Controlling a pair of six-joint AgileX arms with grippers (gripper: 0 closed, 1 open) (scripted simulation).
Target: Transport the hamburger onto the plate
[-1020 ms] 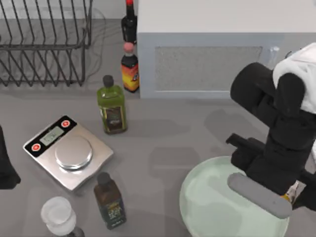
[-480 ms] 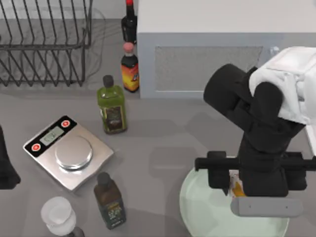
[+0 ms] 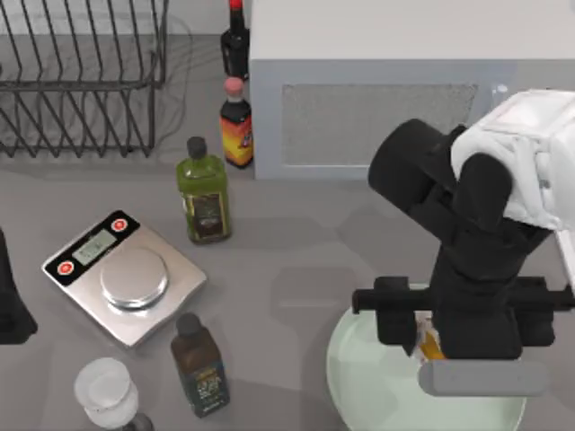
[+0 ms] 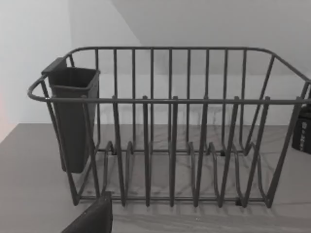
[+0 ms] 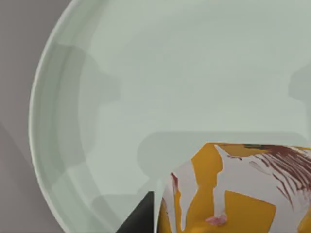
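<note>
Over the plate (image 3: pixel 377 395) at the table's right side, our right hand (image 3: pixel 429 337) has the hamburger (image 3: pixel 429 341) pinched between its fingers, carried above the mint-green dish. From the wrist camera the hamburger (image 5: pixel 233 189) hangs over the plate's (image 5: pixel 73 126) floor, seemingly not resting on it yet. So the carry looks basically done; lowering and letting go is what's left, we'd say. Our left arm sits parked at the table's left edge, facing the dish rack (image 4: pixel 170 131); can't tell its hand's state.

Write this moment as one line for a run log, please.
right gripper: holds small orange-yellow hamburger over large pale mint-green plate | left arm: parked, table's left edge | placement: not yet released
</note>
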